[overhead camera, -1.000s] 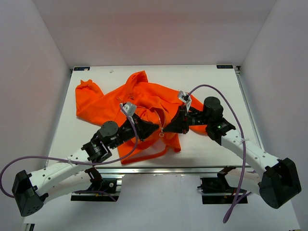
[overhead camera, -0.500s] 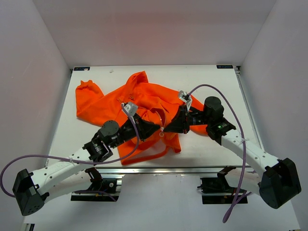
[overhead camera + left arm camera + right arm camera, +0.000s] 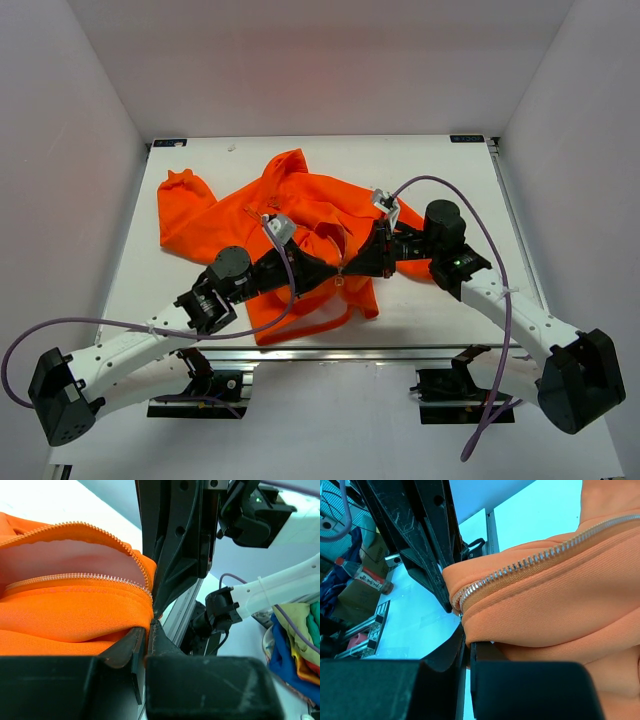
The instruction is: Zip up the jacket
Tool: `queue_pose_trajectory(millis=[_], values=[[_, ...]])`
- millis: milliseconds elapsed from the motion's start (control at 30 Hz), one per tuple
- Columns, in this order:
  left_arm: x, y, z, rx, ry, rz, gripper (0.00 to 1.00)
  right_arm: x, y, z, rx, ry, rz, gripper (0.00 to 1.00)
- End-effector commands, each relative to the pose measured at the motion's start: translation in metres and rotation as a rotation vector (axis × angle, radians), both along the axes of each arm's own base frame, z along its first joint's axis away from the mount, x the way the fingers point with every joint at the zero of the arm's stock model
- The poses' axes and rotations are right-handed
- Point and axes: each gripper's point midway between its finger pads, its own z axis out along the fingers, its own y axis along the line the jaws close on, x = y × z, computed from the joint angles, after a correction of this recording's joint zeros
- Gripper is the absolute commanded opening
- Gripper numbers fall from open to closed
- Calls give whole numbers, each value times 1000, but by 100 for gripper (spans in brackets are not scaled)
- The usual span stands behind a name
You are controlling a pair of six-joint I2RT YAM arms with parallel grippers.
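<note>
Jacket (image 3: 300, 210) crumpled on counter (image 3: 440, 170), centre toward 10 o'clock | left gripper (image 3: 325, 270) clamped on jacket at base of zipper (image 3: 80, 576) | right gripper (image 3: 352, 268) clamped on opposite edge, from 3 o'clock | zipper gapes; you likely have the whole run left.

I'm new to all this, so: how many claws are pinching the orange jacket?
2. The left gripper clamps the jacket by the zipper near its lower end; the right gripper clamps it alongside, from the right.
</note>
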Motion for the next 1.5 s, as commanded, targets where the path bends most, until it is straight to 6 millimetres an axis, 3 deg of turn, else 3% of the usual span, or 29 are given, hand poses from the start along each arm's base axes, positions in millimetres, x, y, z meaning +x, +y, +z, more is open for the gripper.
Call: queue_pose_trajectory(millis=[0,300,767,933,1100,1133,1233,1367,1433,1467], values=[[-35,-11,-11,48,41,-188,0,7,2,40,84,-166,-29,0],[-34,-2,-38,137,117,-148,0,13,-7,45,87,-183,-86,0],[-37,-2,-51,165,161,-158,0,24,-13,51,93,-176,-139,0],[-16,2,-50,149,183,-27,0,21,-11,32,48,-83,-94,0],[-14,-11,-41,68,200,-52,0,31,-12,-19,-50,90,-172,2],[-14,-15,-49,83,223,-59,0,33,-11,-23,-61,105,-176,3],[-16,-20,-61,104,274,-82,0,36,-10,-39,-102,180,-190,13],[-15,-21,-67,106,315,-70,0,43,-13,-66,-189,277,-241,38],[-11,-19,-69,98,334,-33,0,39,-15,-75,-209,303,-243,44],[-10,-18,-69,93,337,-22,0,37,-16,-75,-212,305,-241,56]])
